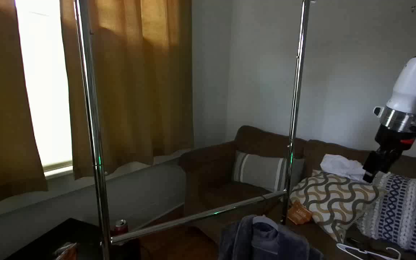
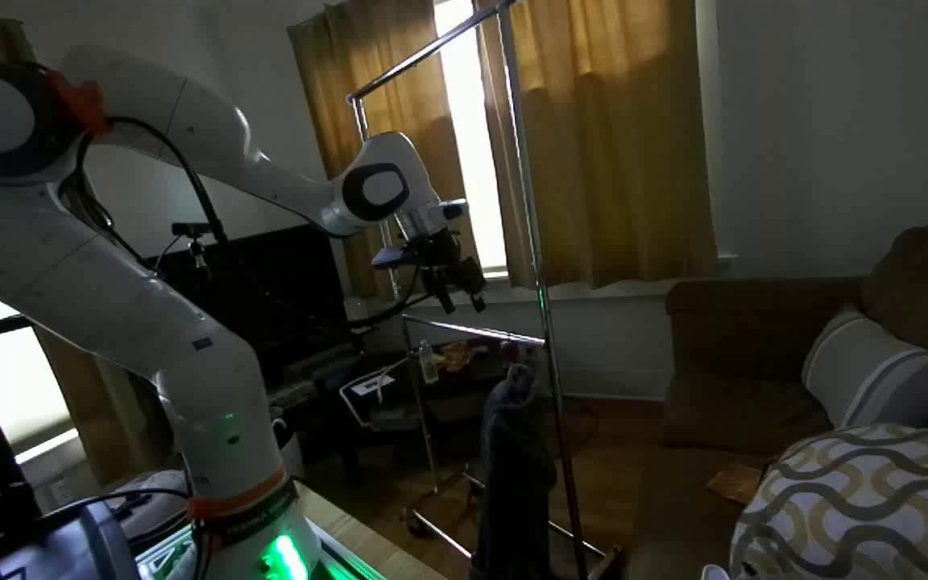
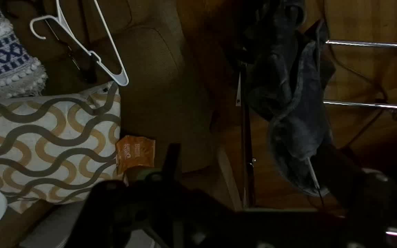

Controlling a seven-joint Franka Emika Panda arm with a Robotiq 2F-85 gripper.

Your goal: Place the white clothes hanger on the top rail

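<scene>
The white clothes hanger (image 3: 91, 53) lies on the brown couch, its curved hook toward a blue-and-white cushion. Part of this hanger (image 1: 345, 247) also shows at the lower right of an exterior view. My gripper (image 2: 463, 307) points downward, its two fingers apart and nothing between them. In the wrist view the dark fingers (image 3: 172, 160) stand wide, well away from the hanger. The top rail (image 2: 432, 50) of the chrome rack runs above my gripper in an exterior view.
Chrome uprights (image 1: 94, 144) and a lower rail (image 1: 200, 215) form the rack. A dark grey garment (image 2: 516, 475) on a hanger is by it. Patterned cushion (image 3: 47, 141), orange packet (image 3: 136, 153) and white cloth or bag (image 1: 341, 166) lie on the couch. A can (image 1: 120, 226) stands on a dark table.
</scene>
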